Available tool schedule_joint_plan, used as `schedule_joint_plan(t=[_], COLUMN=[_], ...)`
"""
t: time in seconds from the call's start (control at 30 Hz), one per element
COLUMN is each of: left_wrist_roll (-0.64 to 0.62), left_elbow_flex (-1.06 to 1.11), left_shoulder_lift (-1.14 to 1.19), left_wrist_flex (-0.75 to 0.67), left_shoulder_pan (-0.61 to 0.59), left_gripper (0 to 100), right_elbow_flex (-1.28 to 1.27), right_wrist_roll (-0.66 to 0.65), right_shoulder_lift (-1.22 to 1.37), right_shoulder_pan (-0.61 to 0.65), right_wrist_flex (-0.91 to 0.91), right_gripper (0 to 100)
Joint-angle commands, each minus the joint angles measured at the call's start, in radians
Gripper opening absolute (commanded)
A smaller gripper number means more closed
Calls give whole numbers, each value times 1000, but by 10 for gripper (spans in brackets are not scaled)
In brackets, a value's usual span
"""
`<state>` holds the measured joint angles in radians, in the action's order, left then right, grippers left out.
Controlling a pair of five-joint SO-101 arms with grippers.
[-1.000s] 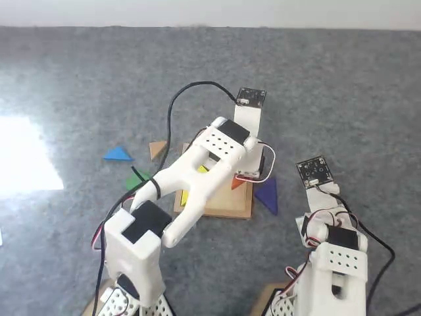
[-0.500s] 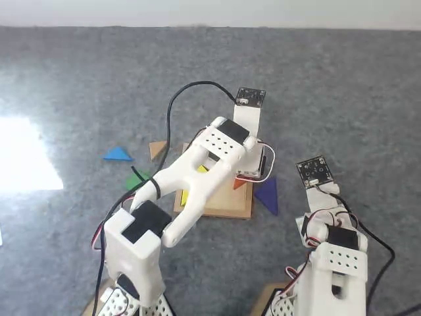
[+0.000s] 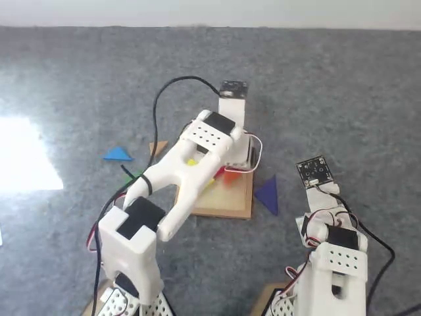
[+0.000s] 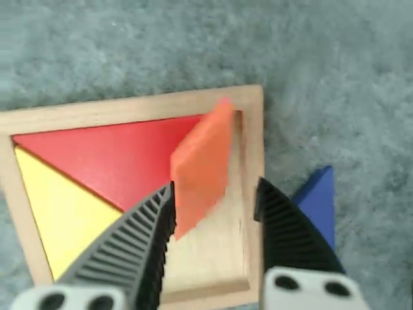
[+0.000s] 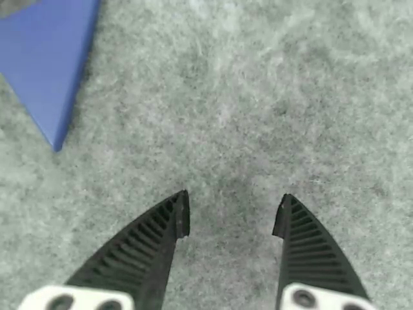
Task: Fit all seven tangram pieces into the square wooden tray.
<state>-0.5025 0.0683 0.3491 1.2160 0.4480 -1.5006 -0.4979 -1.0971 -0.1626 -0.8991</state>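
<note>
Grey carpet-like table [image 3: 342,85], square wooden tray [image 3: 230,205] lying near its middle, dark blue triangle [image 3: 268,194] just right of the tray, tan triangle [image 3: 156,148] and light blue triangle [image 3: 118,155] to the left, green piece [image 3: 137,176] nearer, partly hidden.

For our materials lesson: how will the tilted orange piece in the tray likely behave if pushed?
The orange piece looks rigid, with flat faces and crisp edges, so it probably won't bend. Resting tilted in the wooden tray, it would likely tip flat when nudged.
</note>
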Motion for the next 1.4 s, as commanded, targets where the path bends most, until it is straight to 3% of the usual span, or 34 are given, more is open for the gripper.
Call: schedule_joint_plan(t=[0.0,0.23,0.57,0.73,0.97,1.37], left_wrist_roll=[34,37,238,253,287,282], left_elbow_flex=[-44,-48,-54,-65,-154,-481], left_shoulder_lift=[-5,-6,32,153,203,204], left_wrist_flex=[-3,2,97,77,91,265], left_shoulder_pan=[20,15,25,26,84,109], left_gripper=[220,220,196,196,195,195], right_elbow_flex=[3,3,3,3,3,3], right_wrist_roll=[-12,-12,-12,-12,-12,-12], right_shoulder_lift=[-1,-1,-1,-1,-1,-1], right_shoulder_pan=[8,8,8,8,8,8], right_wrist_flex=[12,12,12,12,12,12], right_gripper=[216,216,216,216,216,216])
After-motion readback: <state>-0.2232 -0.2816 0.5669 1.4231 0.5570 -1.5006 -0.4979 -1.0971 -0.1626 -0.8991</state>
